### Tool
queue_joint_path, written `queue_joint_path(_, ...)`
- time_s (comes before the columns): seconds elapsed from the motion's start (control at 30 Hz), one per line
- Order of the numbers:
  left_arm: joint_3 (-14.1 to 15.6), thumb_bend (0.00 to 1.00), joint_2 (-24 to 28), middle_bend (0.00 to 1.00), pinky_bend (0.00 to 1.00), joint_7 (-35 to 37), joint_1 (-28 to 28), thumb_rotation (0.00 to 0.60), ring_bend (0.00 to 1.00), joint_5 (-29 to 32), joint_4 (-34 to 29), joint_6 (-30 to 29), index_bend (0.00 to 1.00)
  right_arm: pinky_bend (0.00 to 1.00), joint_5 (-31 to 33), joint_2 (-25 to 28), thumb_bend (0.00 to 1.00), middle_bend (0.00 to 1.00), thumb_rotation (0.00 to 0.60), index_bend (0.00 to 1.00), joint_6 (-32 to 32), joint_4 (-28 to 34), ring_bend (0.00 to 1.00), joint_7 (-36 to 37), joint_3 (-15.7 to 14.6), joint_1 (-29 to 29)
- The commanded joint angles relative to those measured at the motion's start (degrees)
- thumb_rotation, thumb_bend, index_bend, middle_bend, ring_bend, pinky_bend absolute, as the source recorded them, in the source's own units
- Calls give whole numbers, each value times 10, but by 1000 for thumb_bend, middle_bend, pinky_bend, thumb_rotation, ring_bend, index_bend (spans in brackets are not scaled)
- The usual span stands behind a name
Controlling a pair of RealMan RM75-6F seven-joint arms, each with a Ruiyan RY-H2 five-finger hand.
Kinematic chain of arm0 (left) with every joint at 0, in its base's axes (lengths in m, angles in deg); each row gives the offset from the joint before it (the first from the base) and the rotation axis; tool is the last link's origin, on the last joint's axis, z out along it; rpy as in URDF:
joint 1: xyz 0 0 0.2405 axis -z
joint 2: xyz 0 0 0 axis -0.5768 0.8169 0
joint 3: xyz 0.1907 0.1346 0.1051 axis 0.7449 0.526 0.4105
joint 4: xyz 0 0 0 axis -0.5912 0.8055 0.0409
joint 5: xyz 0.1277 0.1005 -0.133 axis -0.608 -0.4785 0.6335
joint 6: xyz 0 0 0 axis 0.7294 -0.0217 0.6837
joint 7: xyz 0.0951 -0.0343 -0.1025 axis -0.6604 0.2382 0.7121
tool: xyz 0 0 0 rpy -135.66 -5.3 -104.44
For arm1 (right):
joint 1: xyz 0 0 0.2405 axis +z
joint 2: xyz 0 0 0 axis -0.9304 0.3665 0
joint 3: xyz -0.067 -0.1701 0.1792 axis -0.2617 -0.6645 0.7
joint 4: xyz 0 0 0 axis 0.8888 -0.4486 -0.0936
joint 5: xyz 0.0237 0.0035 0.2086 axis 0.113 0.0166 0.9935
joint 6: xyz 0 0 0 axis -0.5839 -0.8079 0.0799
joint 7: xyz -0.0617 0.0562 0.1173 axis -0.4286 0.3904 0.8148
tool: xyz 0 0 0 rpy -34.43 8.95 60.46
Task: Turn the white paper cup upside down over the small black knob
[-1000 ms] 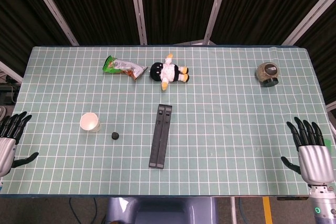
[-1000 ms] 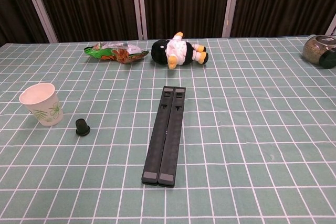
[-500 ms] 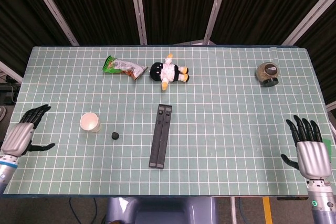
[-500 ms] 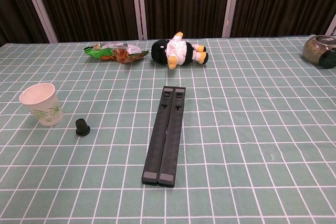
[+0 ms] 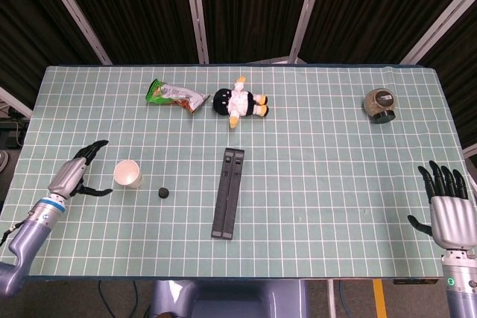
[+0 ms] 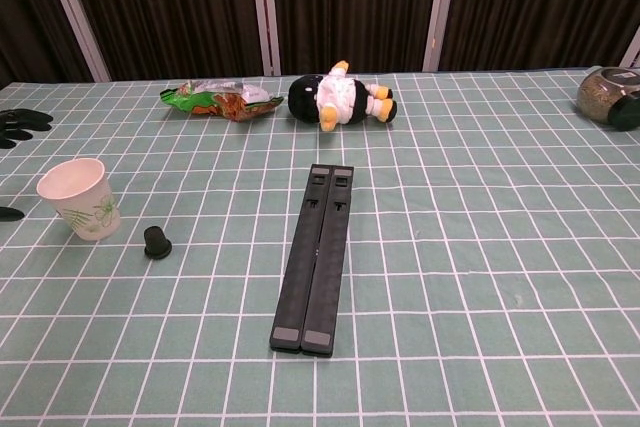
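Note:
The white paper cup (image 5: 128, 173) (image 6: 78, 198) stands upright, mouth up, at the left of the green grid mat. The small black knob (image 5: 162, 193) (image 6: 156, 241) sits just to its right, apart from it. My left hand (image 5: 77, 173) hovers open just left of the cup, fingers spread toward it and not touching; only its fingertips (image 6: 20, 121) show at the chest view's left edge. My right hand (image 5: 449, 211) is open at the mat's right front corner, far from both.
A long black bar (image 5: 229, 193) (image 6: 317, 253) lies in the middle of the mat. At the back are a snack packet (image 5: 174, 95), a plush penguin (image 5: 238, 102) and a jar (image 5: 379, 105) at far right.
My left hand has moved right along the mat's left side toward the cup. My right hand has sunk slightly and shifted right. Cup and knob have not moved.

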Motion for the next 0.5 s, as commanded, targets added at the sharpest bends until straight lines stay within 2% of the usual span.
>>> queue_joint_path(0.03, -2, 0, -16, 12, 0, 10, 5, 600, 0, 9, 5, 5, 43, 0, 0, 0, 0, 0, 600, 86, -1, -1, 0, 0, 0, 1)
queue_joint_path(0.2, -4, 15, -45, 67, 2, 28, 16, 600, 18, 19, 15, 21, 130, 0, 4, 1, 0, 0, 600, 86, -4, -2, 0, 5, 2, 3)
queue_joint_path(0.37, -11, 166, -70, 109, 33, 34, 24, 600, 60, 28, 29, 22, 174, 0, 7, 2, 0, 0, 600, 86, -6, -2, 0, 8, 2, 4)
queue_joint_path(0.5, -21, 251, -97, 260, 163, 13, 21, 600, 193, 43, 50, 5, 331, 0, 10, 3, 0, 0, 600, 86, -8, -3, 0, 10, 2, 4)
